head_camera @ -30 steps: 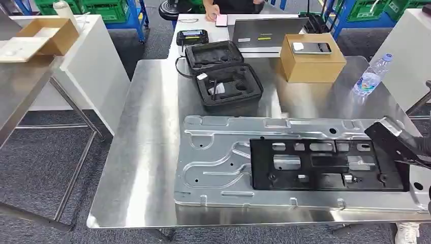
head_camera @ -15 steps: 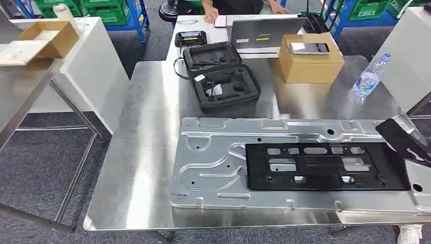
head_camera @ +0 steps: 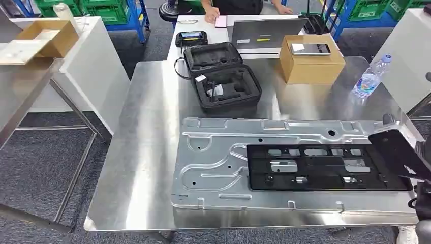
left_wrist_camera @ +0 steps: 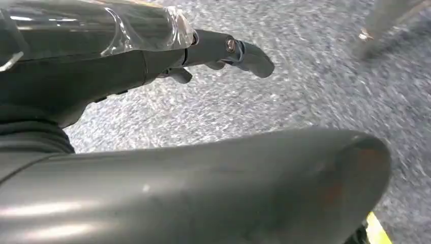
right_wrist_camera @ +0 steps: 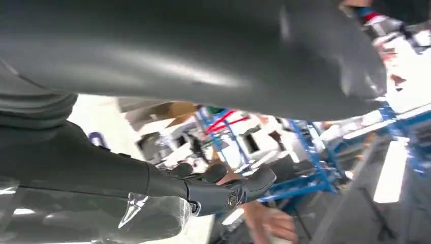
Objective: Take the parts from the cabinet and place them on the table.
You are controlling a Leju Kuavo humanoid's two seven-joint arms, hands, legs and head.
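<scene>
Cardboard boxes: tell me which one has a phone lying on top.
The closed cardboard box on the steel table, beside the water bottle; a phone lies on it. The other box is open.

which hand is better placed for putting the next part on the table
Right, probably. The right hand is up by the right edge of the table, where the black frame lies. The left hand hangs over carpet, fingers apart, holding nothing.

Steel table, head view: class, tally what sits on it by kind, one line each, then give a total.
Silver stamped metal panel: 1
Black plastic frame: 1
Open black foam case: 1
Cardboard box: 1
Water bottle: 1
Total: 5
</scene>
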